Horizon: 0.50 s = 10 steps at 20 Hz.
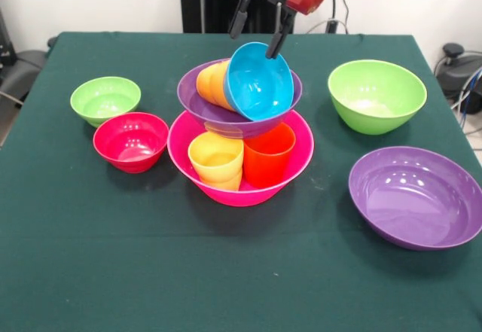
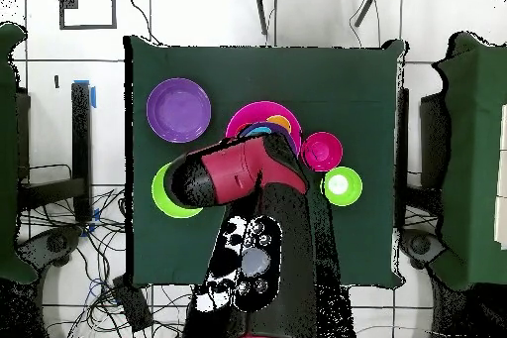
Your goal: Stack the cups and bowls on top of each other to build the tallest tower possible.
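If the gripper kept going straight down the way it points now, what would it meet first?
The gripper points down at the tilted blue bowl. One finger already looks to be at its upper rim, so it would probably press into that bowl first, which leans in the purple bowl.

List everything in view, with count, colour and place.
hot-pink bowl: 1, table centre, tower base.
cups: 3; yellow-orange and red-orange upright in it; orange tipped in the stacked purple bowl.
purple bowls: 2; one on the cups, one on the table.
blue bowl: 1, tilted in the stacked purple bowl.
light-green bowls: 2; medium, small.
red bowl: 1, beside the tower.
table: 1, dark green cloth.
gripper: 1, fingers at the blue bowl's rim.
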Available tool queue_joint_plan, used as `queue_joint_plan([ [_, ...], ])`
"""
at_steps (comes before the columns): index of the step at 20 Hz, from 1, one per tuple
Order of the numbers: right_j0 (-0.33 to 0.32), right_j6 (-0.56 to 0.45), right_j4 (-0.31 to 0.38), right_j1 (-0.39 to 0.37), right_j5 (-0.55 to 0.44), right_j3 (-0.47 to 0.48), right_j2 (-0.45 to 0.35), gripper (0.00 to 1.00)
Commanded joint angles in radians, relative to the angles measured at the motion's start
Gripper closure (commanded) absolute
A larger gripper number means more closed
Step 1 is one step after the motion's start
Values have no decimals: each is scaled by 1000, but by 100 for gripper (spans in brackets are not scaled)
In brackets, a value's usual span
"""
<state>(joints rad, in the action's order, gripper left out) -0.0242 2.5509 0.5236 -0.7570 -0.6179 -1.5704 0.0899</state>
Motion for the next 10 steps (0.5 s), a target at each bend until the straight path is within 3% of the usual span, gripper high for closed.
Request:
queue_joint_plan([
  [1, -2, -93, 86, 97, 87, -34, -79, 0],
  [9, -32, -105, 63, 103, 119, -57, -109, 0],
  [10, -49, -115, 48, 101, 127, -69, -126, 100],
])
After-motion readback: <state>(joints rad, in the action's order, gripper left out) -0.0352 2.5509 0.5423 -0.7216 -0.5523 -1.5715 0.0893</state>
